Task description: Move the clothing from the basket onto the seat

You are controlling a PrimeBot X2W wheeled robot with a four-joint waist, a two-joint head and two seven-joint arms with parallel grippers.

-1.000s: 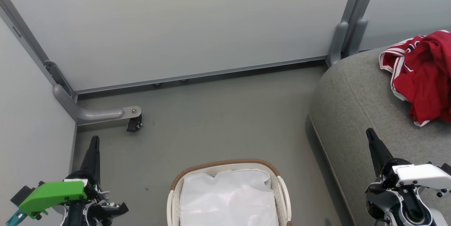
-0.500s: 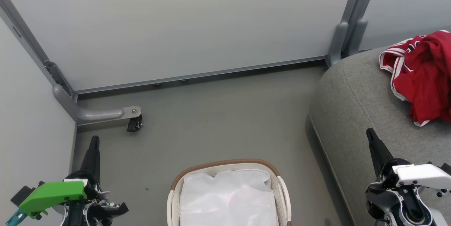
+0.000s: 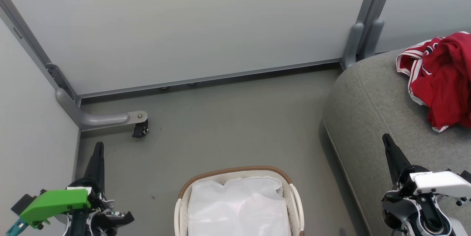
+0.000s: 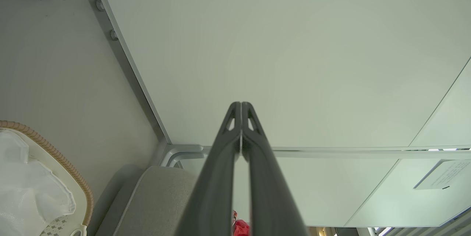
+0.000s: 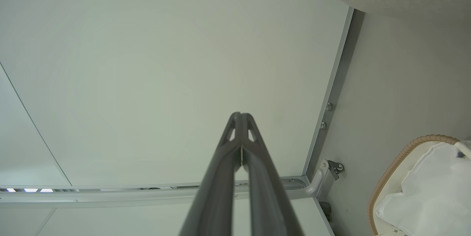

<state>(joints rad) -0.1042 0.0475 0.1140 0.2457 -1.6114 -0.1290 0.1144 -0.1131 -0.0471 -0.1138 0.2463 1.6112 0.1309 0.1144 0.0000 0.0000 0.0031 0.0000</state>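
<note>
Lying heaped on the seat (image 3: 368, 111), the clothing (image 3: 441, 85) is cut off by the head view's right edge. The basket (image 3: 235, 169), cropped at the bottom edge, is seen with its white liner (image 3: 235, 206). The left gripper (image 3: 98, 155) and the right gripper (image 3: 390, 153) are each pressed closed with nothing held

Curved grey metal support foot (image 3: 99, 119) with a small black caster wheel (image 3: 140, 130) at its tip. Behind the foot, a wide pale grey-white partition panel (image 3: 206, 26); left of it, a second matching side panel (image 3: 29, 147). In front, smooth matt grey floor (image 3: 228, 125). Far to the right, a grey metal upright post (image 3: 368, 18).
</note>
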